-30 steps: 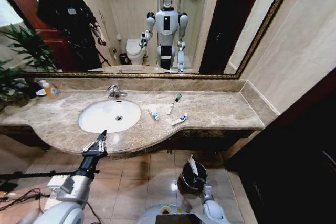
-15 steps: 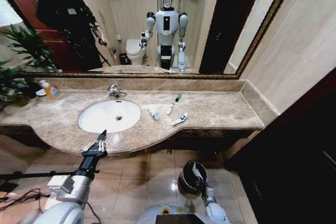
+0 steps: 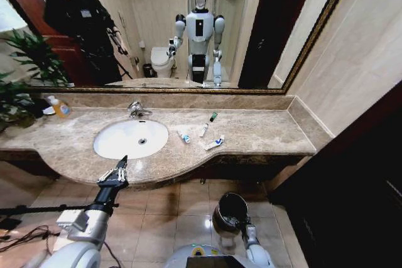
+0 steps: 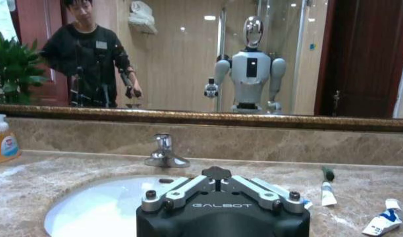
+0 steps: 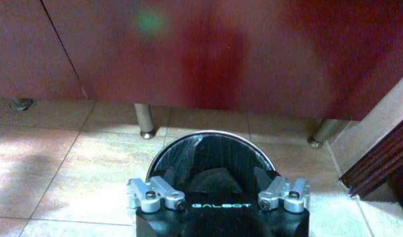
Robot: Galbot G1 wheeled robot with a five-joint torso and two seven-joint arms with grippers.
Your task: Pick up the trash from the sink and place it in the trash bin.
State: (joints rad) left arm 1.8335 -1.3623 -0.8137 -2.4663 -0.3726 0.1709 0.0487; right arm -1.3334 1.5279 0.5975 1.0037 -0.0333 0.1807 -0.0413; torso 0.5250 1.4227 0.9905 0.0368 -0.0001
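The white oval sink [image 3: 122, 144] is set in the beige marble counter. To the right of the basin, on the counter, lie pieces of trash: a blue-ended tube [image 3: 183, 137], a white tube [image 3: 204, 130], a tiny dark green piece [image 3: 213, 117] and a crumpled tube [image 3: 215, 143]. My left gripper [image 3: 119, 169] hangs shut and holding nothing at the counter's front edge, before the basin [image 4: 89, 207]. On the floor stands the dark trash bin [image 3: 230, 211]. Right over its near rim, my right gripper [image 5: 215, 178] is open and holds nothing, with the bin's dark inside [image 5: 211, 150] below it.
A chrome faucet [image 3: 137, 110] stands behind the basin and a yellow-orange soap bottle [image 3: 60, 107] at the counter's far left. A plant [image 3: 25, 67] fills the left corner. Dark red cabinet fronts [image 5: 188, 49] and chrome legs rise just behind the bin. Tiled floor lies around it.
A long white piece that the right gripper held above the bin has dropped into it and no longer shows. The left arm has not moved.
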